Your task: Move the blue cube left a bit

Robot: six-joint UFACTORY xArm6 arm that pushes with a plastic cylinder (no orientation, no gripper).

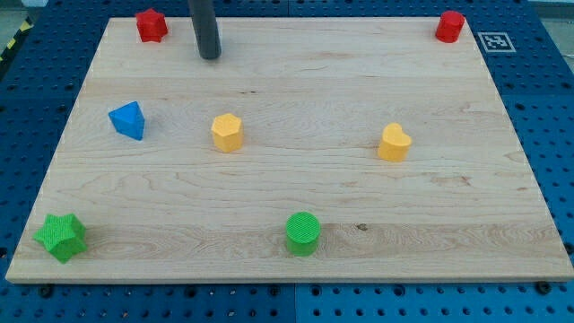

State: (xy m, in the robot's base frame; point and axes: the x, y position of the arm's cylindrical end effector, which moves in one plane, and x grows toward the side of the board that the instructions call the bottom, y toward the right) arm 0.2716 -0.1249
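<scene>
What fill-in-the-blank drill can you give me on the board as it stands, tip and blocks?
1. My tip stands near the view's top, just right of a ____ block.
2. The blue block lies to the view's ____ of the nearer yellow block.
3. The green star sits in the board's bottom-____ corner.
4. The green cylinder lies near the view's ____ edge.

Missing words: red; left; left; bottom

A light wooden board [296,193] lay on a blue table [547,117] full of small holes. A black-and-white square sticker [495,41] sat near the top right.
</scene>
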